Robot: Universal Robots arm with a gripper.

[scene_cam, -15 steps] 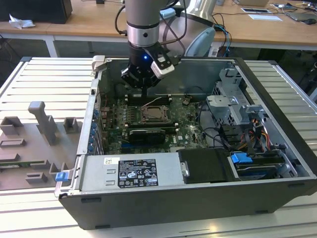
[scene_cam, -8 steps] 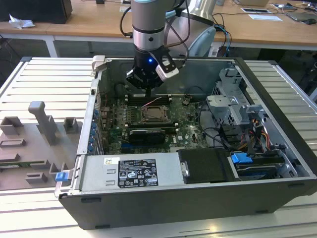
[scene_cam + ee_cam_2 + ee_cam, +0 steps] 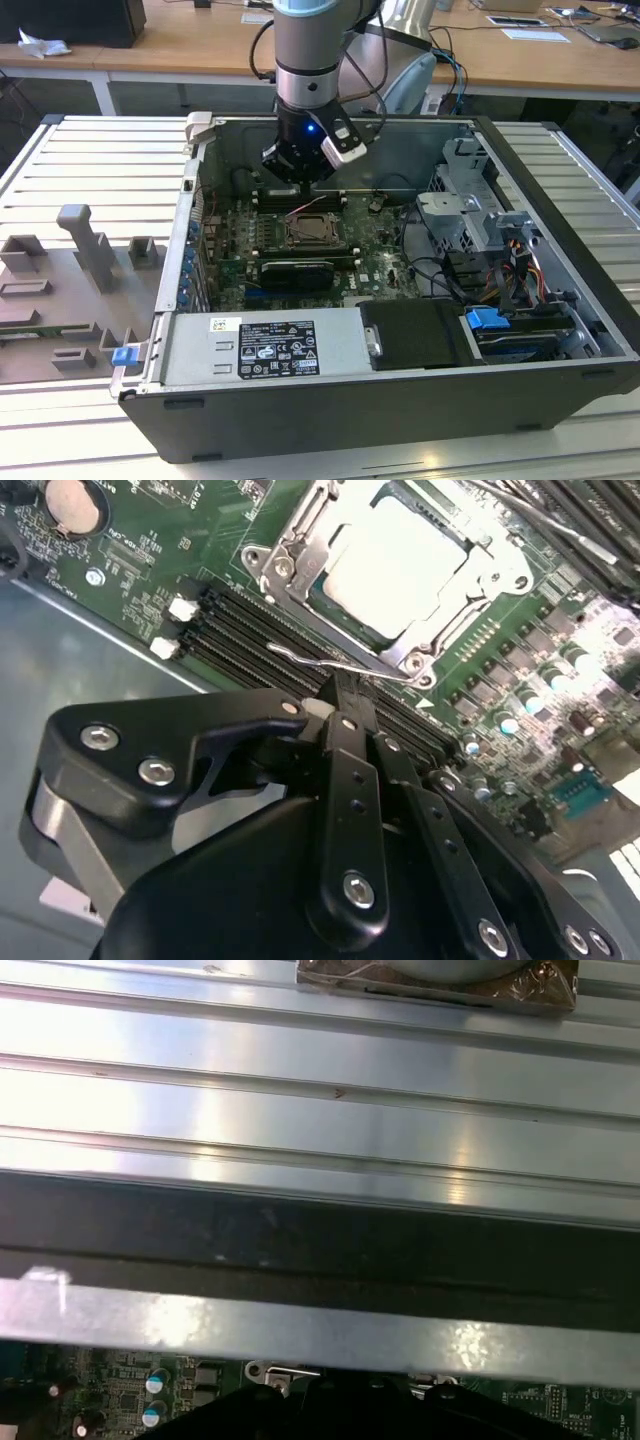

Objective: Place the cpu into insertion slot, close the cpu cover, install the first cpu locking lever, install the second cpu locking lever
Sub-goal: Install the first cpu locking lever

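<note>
The cpu [image 3: 395,565] lies flat in the insertion slot [image 3: 313,232] on the green board, pale and square. Over its edges the silver cpu cover [image 3: 283,568] lies down flat. A thin wire locking lever [image 3: 295,657] runs along the near side of the socket, and another lever [image 3: 540,520] runs along the far side. My gripper [image 3: 338,695] is shut, its black fingers pressed together with the tips right at the near lever. Whether they touch it I cannot tell. In the exterior view the gripper [image 3: 298,172] hangs just behind the socket, inside the case.
Black memory slots [image 3: 240,630] lie between the socket and my fingers. A coin battery [image 3: 72,505] sits on the board. The power supply [image 3: 265,345] stands in front, and a drive cage [image 3: 470,200] with cables is at the exterior view's right. Grey fixtures [image 3: 85,250] stand outside the case.
</note>
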